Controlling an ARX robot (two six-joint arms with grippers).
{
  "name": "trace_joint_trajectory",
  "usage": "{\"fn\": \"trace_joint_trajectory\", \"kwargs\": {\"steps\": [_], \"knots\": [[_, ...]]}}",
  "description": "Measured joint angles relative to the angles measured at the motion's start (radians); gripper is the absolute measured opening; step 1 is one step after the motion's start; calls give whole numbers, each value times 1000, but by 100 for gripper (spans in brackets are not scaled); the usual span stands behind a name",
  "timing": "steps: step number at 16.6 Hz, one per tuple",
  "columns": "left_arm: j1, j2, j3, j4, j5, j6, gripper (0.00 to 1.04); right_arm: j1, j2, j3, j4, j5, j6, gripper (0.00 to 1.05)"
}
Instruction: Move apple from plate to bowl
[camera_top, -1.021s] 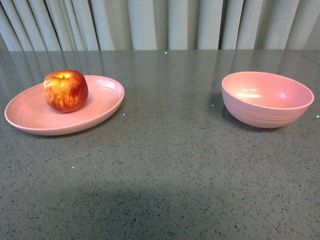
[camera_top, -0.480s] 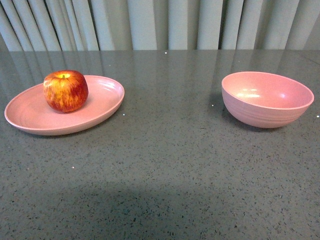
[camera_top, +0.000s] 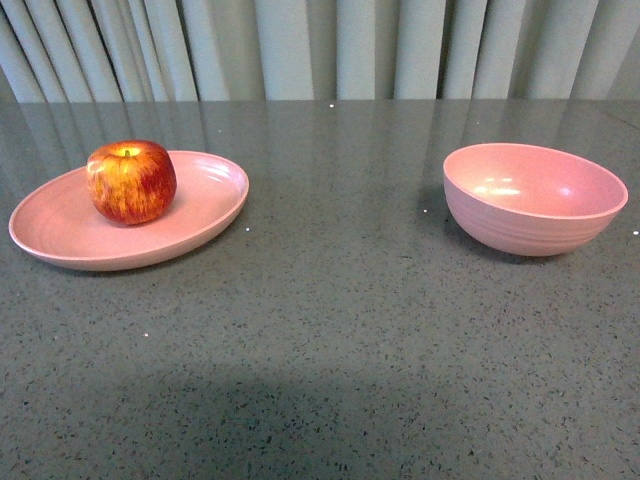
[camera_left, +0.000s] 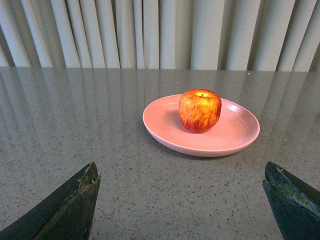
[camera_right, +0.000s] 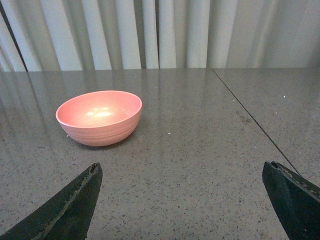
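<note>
A red apple (camera_top: 131, 180) streaked with yellow sits upright on the shallow pink plate (camera_top: 60, 235) at the table's left. The deep pink bowl (camera_top: 534, 197) stands empty at the right. Neither arm shows in the front view. In the left wrist view my left gripper (camera_left: 181, 172) is open, well short of the plate (camera_left: 235, 135) and the apple (camera_left: 200, 110). In the right wrist view my right gripper (camera_right: 182, 170) is open and holds nothing, with the bowl (camera_right: 99, 117) ahead and off to one side.
The table (camera_top: 340, 330) is a grey speckled stone surface. Pale pleated curtains (camera_top: 330, 45) hang behind its far edge. A dark seam (camera_right: 250, 117) crosses the tabletop in the right wrist view.
</note>
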Motion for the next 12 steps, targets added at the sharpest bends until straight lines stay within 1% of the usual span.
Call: {"fn": "trace_joint_trajectory", "kwargs": {"steps": [12], "knots": [[0,0,0,0,0,0,98,0,0,0,0,0,0,98]]}}
